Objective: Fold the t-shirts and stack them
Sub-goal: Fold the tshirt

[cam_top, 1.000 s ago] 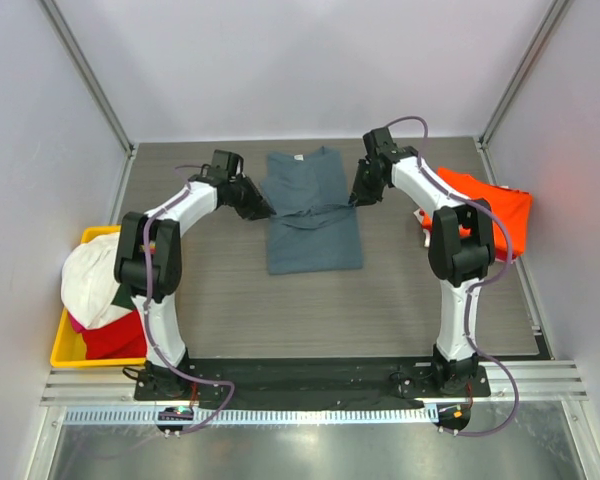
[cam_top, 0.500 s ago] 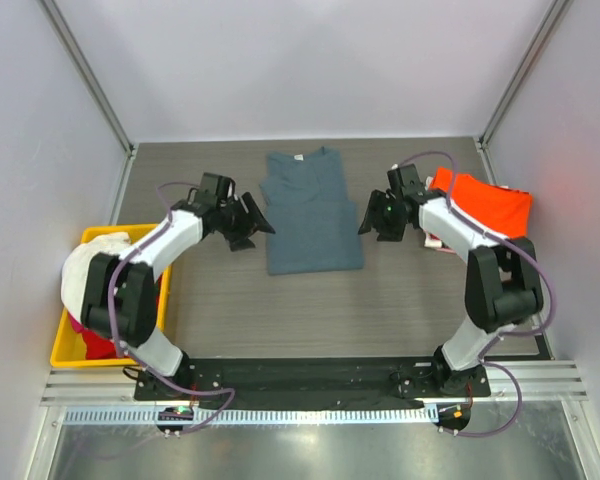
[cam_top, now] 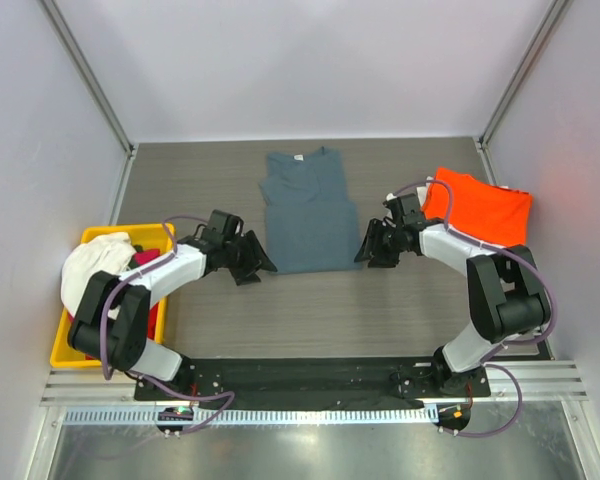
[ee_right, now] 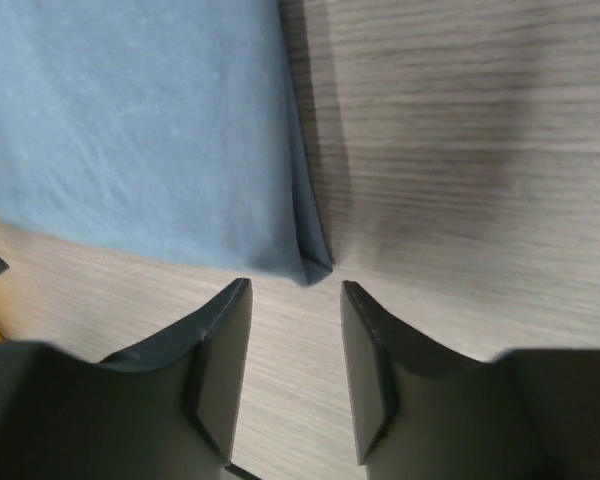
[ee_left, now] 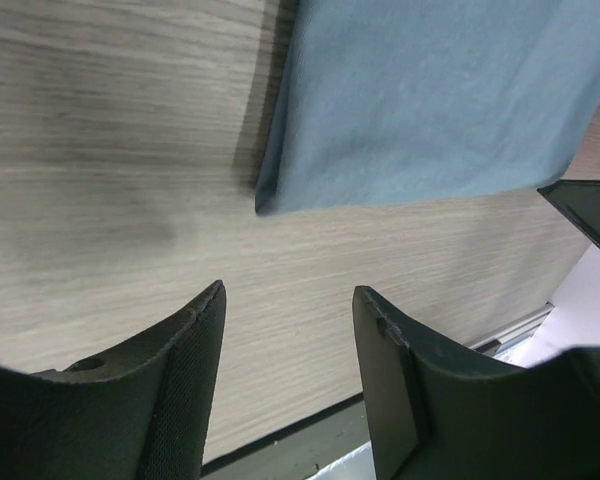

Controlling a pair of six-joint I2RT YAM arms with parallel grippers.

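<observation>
We see a grey wood-grain table filling the middle of the overhead frame, closed in by pale lilac walls, with metal posts in the upper corners and a ribbed rail along the bottom. The slate blue-grey t-shirt lies flat at upper centre, folded into a narrow column, collar toward the top. The left gripper sits low just beside its lower-left corner, the right gripper just beside its lower-right corner. In both wrist views we find the jaws parted, only bare tabletop between them, the cloth's corner just beyond the fingertips. The orange t-shirt rests at the right edge. At the left edge a yellow bin holds a white t-shirt over a red t-shirt
</observation>
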